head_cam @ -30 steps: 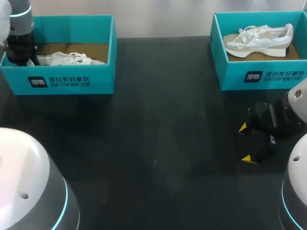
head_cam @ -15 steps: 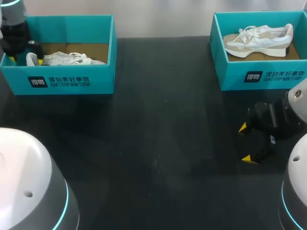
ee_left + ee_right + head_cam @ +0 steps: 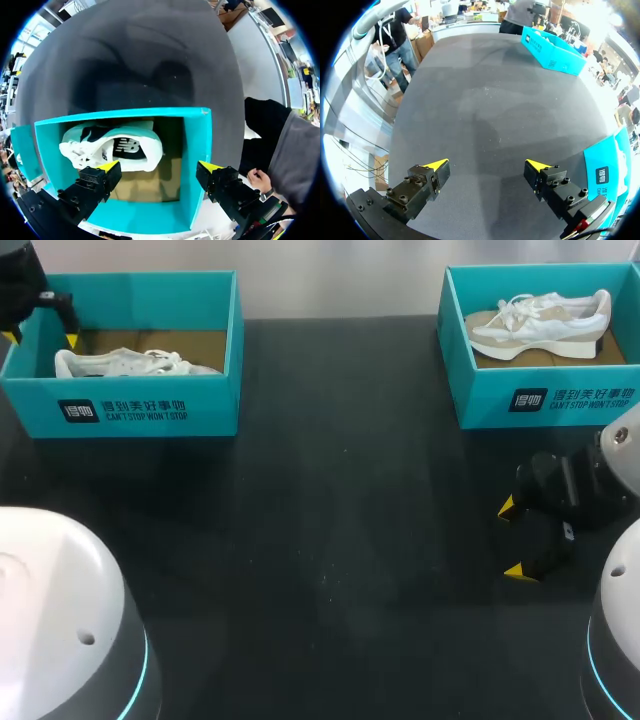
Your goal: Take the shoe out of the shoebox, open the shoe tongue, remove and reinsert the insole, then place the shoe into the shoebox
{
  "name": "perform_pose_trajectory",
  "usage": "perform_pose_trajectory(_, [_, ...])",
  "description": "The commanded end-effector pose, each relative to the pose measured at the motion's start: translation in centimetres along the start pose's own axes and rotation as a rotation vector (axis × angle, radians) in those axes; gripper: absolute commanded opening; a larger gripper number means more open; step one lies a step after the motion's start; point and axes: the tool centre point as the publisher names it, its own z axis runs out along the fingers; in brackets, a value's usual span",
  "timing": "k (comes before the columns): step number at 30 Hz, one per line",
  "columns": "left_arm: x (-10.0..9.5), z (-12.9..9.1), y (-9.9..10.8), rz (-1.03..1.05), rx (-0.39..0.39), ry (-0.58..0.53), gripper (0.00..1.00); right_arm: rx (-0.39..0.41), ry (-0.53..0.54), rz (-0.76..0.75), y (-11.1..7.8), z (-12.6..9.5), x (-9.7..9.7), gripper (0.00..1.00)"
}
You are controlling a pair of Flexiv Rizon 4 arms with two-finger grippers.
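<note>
A white shoe (image 3: pixel 130 362) lies on its side in the left teal shoebox (image 3: pixel 150 412) at the table's far left. My left gripper (image 3: pixel 40 338) hangs above the box's left end, open and apart from the shoe. In the left wrist view the shoe (image 3: pixel 115 147) lies under and beside one finger of the left gripper (image 3: pixel 159 167), with its heel end, the shoebox (image 3: pixel 197 150) and its cardboard floor between the yellow tips. My right gripper (image 3: pixel 512 538) stands open low over the table at the right, and the right wrist view shows the right gripper (image 3: pixel 486 165) holding nothing.
A second teal shoebox (image 3: pixel 540 400) at the far right holds another white and beige shoe (image 3: pixel 540 325), just beyond my right gripper. The black tabletop (image 3: pixel 340 540) stretches between the two boxes.
My left gripper has opened, let go of the shoe and lifted up and back out of the left box. The shoe's heel now shows, lying in the box. The right arm kept still.
</note>
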Motion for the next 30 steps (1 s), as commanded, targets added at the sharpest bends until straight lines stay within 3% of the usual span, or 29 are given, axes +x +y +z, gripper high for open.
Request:
perform_pose_trajectory(1, [0.1, -3.2, -1.9, -0.002, -0.010, -0.005, 1.00, 0.001, -0.003, 0.000, 0.0, 0.0, 0.2, 1.00])
perform_pose_trajectory(14, [0.5, -9.3, -7.3, 0.001, -0.002, -0.018, 1.00, 0.001, -0.003, 0.000, 0.0, 0.0, 0.2, 1.00])
perform_pose_trajectory(19, [0.6, -10.5, -9.1, 0.002, 0.015, -0.024, 1.00, 0.001, -0.003, 0.000, 0.0, 0.0, 0.2, 1.00])
perform_pose_trajectory(30, [0.5, -11.4, -9.8, -0.008, 0.031, -0.041, 1.00, 0.001, -0.003, 0.000, 0.0, 0.0, 0.2, 1.00])
